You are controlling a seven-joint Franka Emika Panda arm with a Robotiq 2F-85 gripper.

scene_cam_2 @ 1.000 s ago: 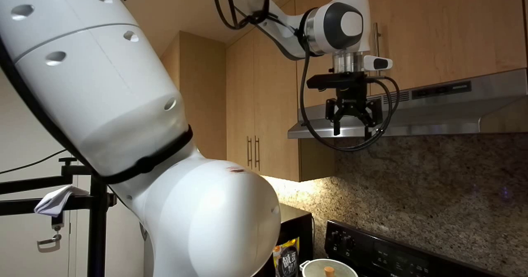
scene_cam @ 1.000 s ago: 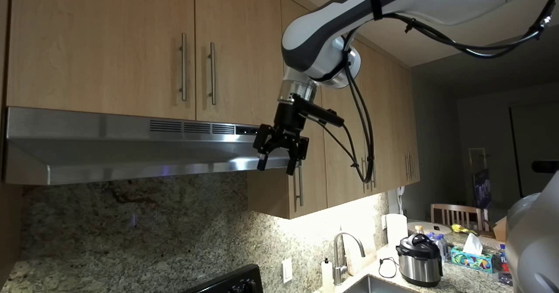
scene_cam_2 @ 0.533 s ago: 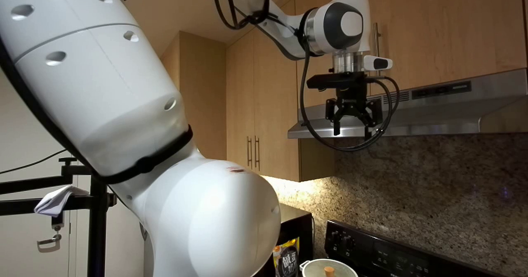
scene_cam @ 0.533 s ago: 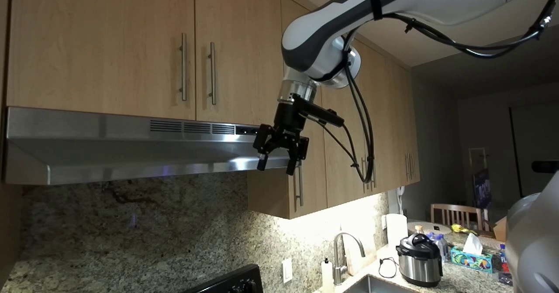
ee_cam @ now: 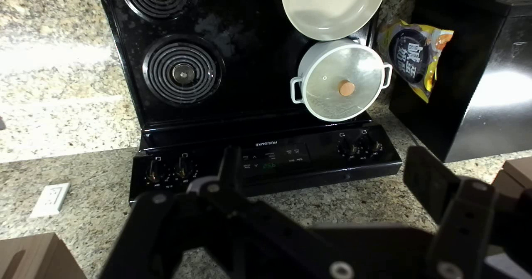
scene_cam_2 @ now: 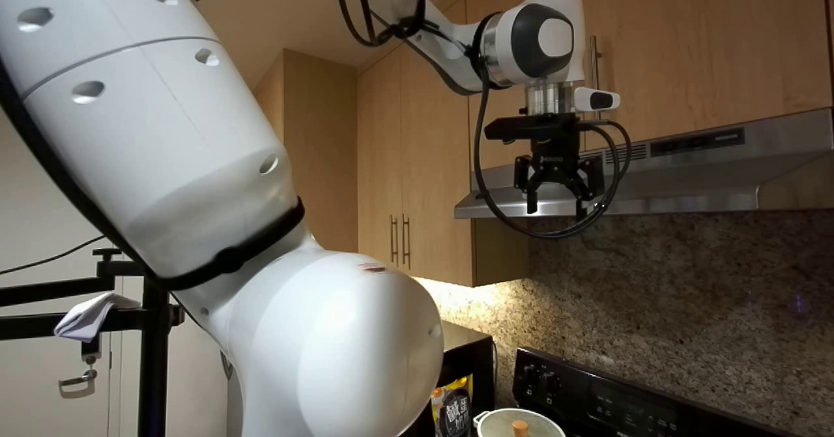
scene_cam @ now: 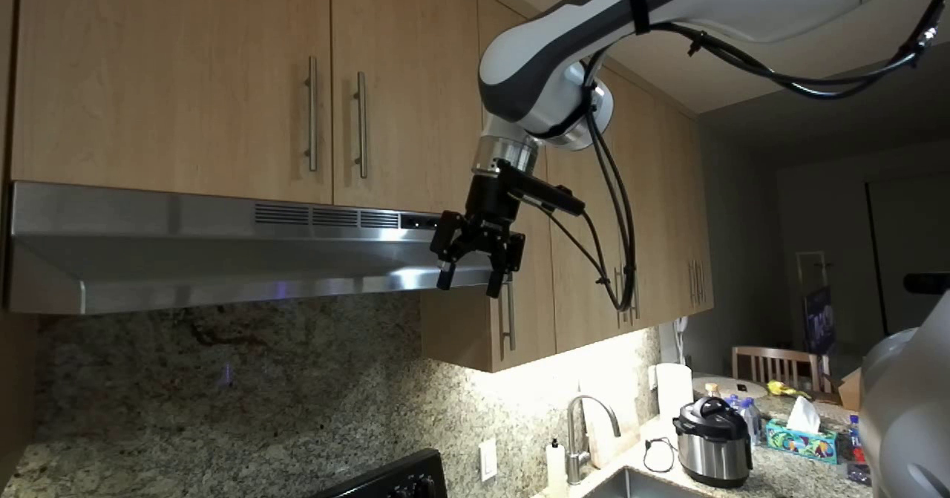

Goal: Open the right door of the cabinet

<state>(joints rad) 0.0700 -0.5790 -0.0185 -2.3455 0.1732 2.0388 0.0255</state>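
Black stove panel (ee_cam: 286, 164) reads FRIGIDAIRE; end effector (scene_cam: 470, 281) spread; right door (scene_cam: 415, 90) of cabinet (scene_cam: 245, 86) closed.

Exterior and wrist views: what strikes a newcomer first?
The white arm dominates the left of an exterior view. In both exterior views, the black gripper hangs open in front of the range hood, the closed right door above the hood. The wrist view shows a white pot on the stove.

The white arm (scene_cam: 712, 4) bends down toward the wrist (scene_cam: 507, 155), and the black tool (scene_cam: 470, 284) points downward, its two fingers (scene_cam_2: 532, 201) spread apart.
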